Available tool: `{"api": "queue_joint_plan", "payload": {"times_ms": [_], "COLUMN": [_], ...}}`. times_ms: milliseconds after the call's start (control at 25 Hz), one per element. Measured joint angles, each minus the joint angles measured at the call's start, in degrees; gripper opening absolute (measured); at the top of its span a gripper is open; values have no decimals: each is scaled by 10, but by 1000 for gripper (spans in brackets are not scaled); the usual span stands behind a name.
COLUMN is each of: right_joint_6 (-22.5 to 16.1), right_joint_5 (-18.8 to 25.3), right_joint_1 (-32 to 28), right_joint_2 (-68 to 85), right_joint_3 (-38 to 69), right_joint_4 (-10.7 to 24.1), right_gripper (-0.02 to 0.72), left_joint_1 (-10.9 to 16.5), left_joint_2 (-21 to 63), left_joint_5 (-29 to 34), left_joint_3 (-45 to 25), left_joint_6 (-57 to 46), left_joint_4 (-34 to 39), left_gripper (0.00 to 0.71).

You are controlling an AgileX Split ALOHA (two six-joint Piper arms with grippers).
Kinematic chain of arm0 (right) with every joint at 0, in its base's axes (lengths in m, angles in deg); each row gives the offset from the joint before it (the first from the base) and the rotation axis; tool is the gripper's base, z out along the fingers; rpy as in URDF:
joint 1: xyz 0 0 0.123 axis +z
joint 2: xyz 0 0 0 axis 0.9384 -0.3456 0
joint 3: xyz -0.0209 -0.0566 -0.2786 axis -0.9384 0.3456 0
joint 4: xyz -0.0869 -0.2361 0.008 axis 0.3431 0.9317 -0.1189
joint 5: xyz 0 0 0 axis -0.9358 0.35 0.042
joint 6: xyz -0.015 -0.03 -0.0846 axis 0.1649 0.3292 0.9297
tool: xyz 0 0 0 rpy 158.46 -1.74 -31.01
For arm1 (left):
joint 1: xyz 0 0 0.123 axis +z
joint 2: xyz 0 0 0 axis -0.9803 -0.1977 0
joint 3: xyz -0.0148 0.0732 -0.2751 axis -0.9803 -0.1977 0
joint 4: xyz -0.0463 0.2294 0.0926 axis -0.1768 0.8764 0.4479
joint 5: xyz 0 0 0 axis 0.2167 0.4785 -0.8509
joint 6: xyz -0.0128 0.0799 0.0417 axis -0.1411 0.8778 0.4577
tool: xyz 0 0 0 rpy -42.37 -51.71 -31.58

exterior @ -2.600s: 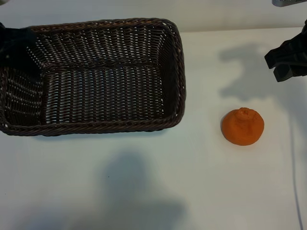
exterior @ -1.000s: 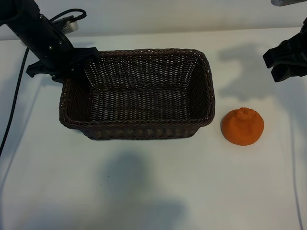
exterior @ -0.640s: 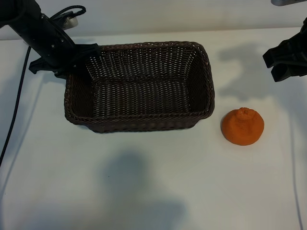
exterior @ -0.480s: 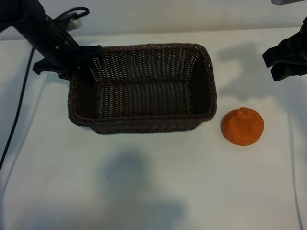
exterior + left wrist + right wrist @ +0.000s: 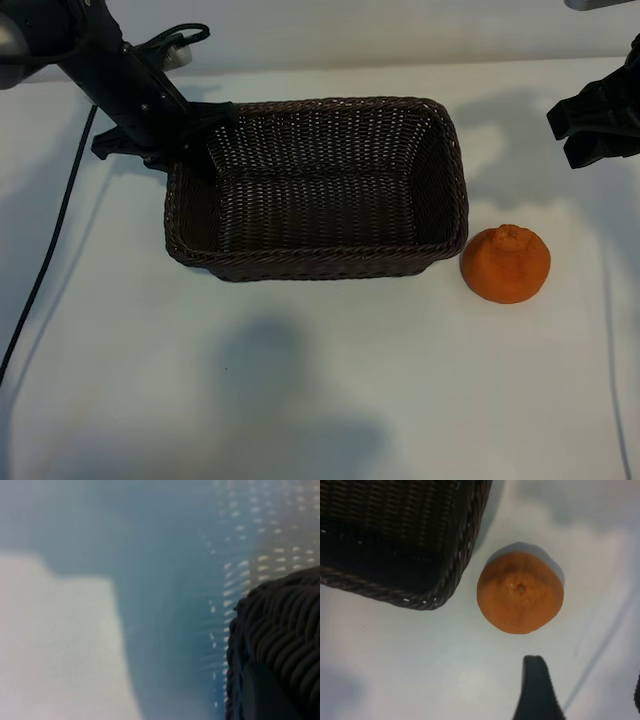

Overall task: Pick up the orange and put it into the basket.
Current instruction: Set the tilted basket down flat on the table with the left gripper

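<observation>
The orange (image 5: 505, 264) sits on the white table, just right of the basket's near right corner; it also shows in the right wrist view, orange (image 5: 520, 592), knob up. The dark brown wicker basket (image 5: 455, 170) stands mid-table, empty. My left gripper (image 5: 187, 140) is shut on the basket's far left rim, and that braided rim of the basket (image 5: 280, 630) fills one side of the left wrist view. My right gripper (image 5: 588, 130) hangs open at the far right, behind the orange and apart from it. One of its fingers (image 5: 535, 685) shows with nothing by it.
A black cable (image 5: 50, 260) trails from the left arm down the table's left side. A thin cable shadow (image 5: 612, 330) runs along the right edge. Bare white table lies in front of the basket and the orange.
The left gripper has pulled the basket to the right, so its right end now lies close beside the orange. The orange and the right gripper have not moved.
</observation>
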Motion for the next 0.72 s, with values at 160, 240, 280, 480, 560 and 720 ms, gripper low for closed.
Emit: {"api": "queue_joint_plan", "payload": {"times_ms": [160, 240, 280, 480, 560, 720], "right_joint_6": [0, 0, 0, 0, 0, 0], "right_joint_5": [0, 0, 0, 0, 0, 0], "right_joint_1": [0, 0, 0, 0, 0, 0], "right_joint_2": [0, 0, 0, 0, 0, 0], "right_joint_3": [0, 0, 0, 0, 0, 0], "right_joint_4": [0, 0, 0, 0, 0, 0], "right_gripper": [456, 456, 456, 457, 457, 457], "left_joint_1": [0, 0, 0, 0, 0, 0], "left_joint_2": [-2, -2, -2, -2, -2, -2], "left_joint_5": [0, 0, -1, -1, -1, -1], "left_joint_3": [0, 0, 0, 0, 0, 0], "left_joint_6": [-1, -1, -1, -1, -1, -1], "left_joint_4": [1, -1, -1, -1, -1, -1], "left_gripper": [174, 174, 174, 174, 174, 196]}}
